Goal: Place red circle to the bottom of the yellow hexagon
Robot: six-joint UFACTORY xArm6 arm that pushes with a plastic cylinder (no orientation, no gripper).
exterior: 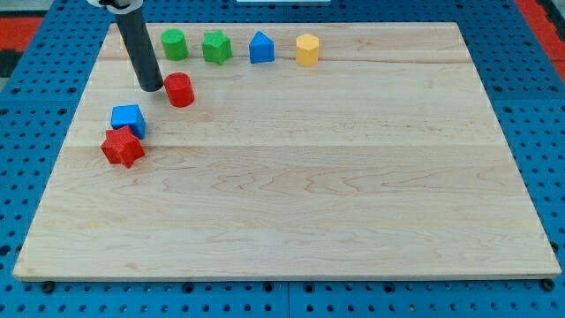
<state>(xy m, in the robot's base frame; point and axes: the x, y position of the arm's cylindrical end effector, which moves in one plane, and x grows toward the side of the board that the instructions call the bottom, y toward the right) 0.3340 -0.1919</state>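
Observation:
The red circle (180,89) is a short red cylinder at the view's upper left of the wooden board. The yellow hexagon (306,49) stands near the top edge, well to the right of the red circle and a little higher. My tip (152,88) is the lower end of the dark rod, just left of the red circle, nearly touching it.
Along the top edge stand a green circle (173,42), a green star-like block (216,47) and a blue house-shaped block (261,48). A blue cube (128,118) and a red star (122,147) sit together at the left. The board (291,177) lies on a blue pegboard.

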